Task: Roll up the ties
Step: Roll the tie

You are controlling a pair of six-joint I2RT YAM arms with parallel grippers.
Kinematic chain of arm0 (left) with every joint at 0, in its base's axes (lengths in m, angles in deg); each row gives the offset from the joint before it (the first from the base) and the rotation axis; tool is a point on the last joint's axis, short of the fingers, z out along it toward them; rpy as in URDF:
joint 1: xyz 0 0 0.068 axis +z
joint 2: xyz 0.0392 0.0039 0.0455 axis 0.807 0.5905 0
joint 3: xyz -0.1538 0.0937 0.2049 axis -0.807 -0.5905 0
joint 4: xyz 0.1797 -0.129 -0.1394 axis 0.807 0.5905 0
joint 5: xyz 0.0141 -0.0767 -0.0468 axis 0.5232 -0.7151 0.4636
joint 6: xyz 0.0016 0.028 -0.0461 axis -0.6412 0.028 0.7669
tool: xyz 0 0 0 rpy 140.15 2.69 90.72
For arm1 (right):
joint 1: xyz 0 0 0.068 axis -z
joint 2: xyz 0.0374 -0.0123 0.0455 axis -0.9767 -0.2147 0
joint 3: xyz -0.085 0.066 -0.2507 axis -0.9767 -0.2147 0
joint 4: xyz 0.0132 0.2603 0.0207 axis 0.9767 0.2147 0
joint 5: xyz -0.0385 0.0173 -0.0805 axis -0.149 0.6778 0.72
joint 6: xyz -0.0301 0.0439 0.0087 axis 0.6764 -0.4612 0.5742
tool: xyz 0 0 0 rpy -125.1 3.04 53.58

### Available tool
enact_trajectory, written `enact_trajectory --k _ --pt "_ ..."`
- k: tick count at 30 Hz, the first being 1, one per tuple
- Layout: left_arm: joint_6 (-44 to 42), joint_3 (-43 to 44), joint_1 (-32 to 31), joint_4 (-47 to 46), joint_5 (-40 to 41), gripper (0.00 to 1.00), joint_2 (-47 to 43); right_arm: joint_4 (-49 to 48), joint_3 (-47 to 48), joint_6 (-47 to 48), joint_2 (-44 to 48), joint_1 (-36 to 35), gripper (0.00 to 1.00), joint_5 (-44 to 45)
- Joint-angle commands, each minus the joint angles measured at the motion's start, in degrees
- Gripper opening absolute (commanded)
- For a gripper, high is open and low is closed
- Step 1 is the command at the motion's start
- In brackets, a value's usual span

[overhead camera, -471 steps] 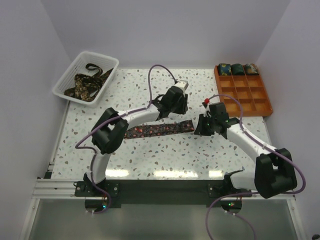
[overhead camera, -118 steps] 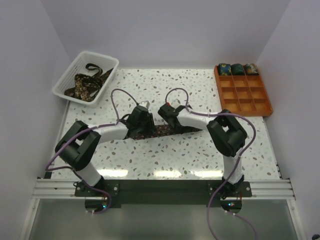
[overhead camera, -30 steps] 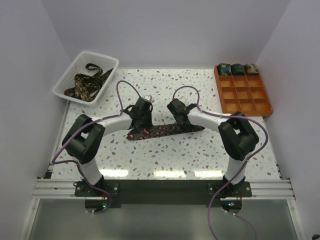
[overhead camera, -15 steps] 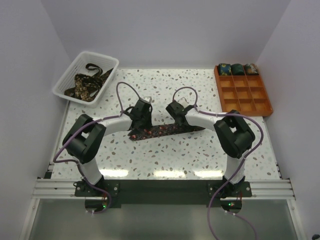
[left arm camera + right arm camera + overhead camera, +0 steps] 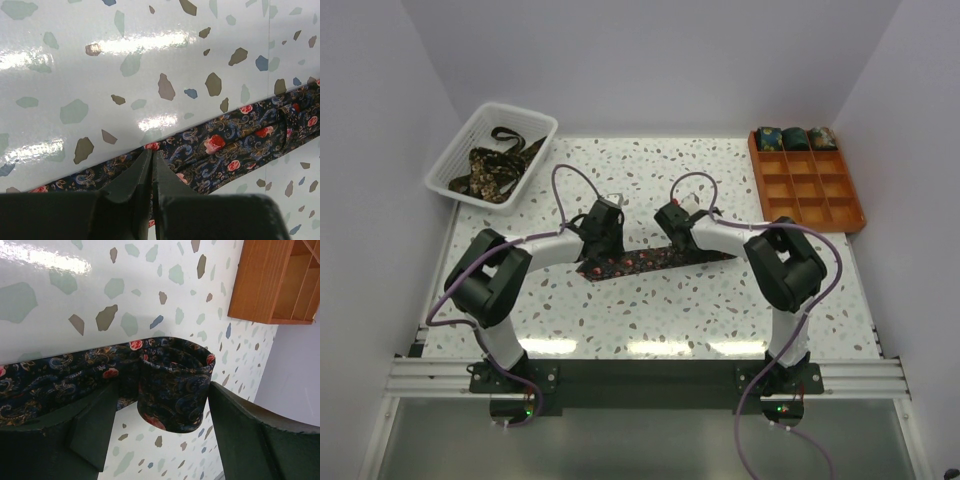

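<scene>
Fabric looks soft and limp; left gripper (image 5: pixel 151 161) is pressed together over the tie (image 5: pixel 225 145), right gripper (image 5: pixel 165 390) spread around its rolled end (image 5: pixel 172 407): grip there.

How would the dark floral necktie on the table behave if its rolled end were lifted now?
The dark floral necktie probably drapes limply: it lies flat and thin on the speckled table. Its loosely curled end would likely unroll, since nothing visibly binds it.
</scene>
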Motion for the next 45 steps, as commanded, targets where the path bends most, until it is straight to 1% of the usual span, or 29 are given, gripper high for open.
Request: enact_trajectory --k 1,7,11,17,20,21,23,24,26,27,30,32,33,39,45 --pt "-0.6 -2.5 0.5 3.9 0.6 0.09 0.9 -1.0 -0.4 -1.4 0.5 0.4 0.76 -1.4" --pt "-0.5 -1.9 0.4 3.7 0.3 0.11 0.5 -2.1 -0.4 -0.6 4.7 0.4 0.78 -7.4" --pt "-0.4 -1.2 0.5 3.7 0.4 0.11 -0.1 -2.0 0.5 -0.5 9.5 0.2 0.79 -12.3" --pt "-0.3 -0.5 0.4 3.8 0.2 0.11 0.0 -1.3 1.2 -1.1 13.7 1.3 0.79 -15.5" --pt "-0.2 -0.6 0.4 3.6 0.2 0.11 -0.1 -1.8 -0.2 -2.7 15.7 3.8 0.73 -17.2" --pt "-0.3 -0.6 0.5 3.6 0.2 0.11 -0.1 -2.0 -0.7 -3.8 16.2 5.6 0.68 -17.4" --pt "-0.2 -0.6 0.4 3.5 -0.1 0.11 -0.2 -2.7 -2.7 -4.4 18.4 7.6 0.63 -19.5" --pt "-0.2 -0.6 0.4 3.4 -0.1 0.11 -0.2 -3.7 -3.4 -4.5 19.3 9.7 0.55 -20.6" --pt "-0.2 -0.7 0.4 3.3 -0.1 0.11 -0.4 -4.1 -4.8 -4.5 21.2 11.7 0.46 -21.7" --pt "-0.2 -0.8 0.4 3.3 -0.1 0.11 -0.5 -4.1 -4.9 -4.4 21.5 13.5 0.36 -22.1" --pt "-0.2 -0.7 0.4 3.1 -0.3 0.11 -0.3 -4.3 -5.0 -3.4 21.3 15.9 0.23 -23.4" --pt "-0.1 -0.7 0.3 3.1 -0.4 0.11 -0.2 -4.8 -5.1 -3.3 20.7 16.7 0.21 -25.1" --pt "-0.1 -0.8 0.4 3.1 -0.4 0.11 -0.2 -5.0 -5.1 -3.4 20.4 17.3 0.17 -25.6" --pt "-0.1 -0.7 0.4 3.1 -0.4 0.11 -0.4 -6.1 -5.0 -3.0 17.6 17.5 0.1 -29.1" --pt "0.1 -0.6 0.4 2.9 -0.4 0.11 -0.6 -6.5 -5.6 -2.7 17.6 17.4 0.08 -33.9"
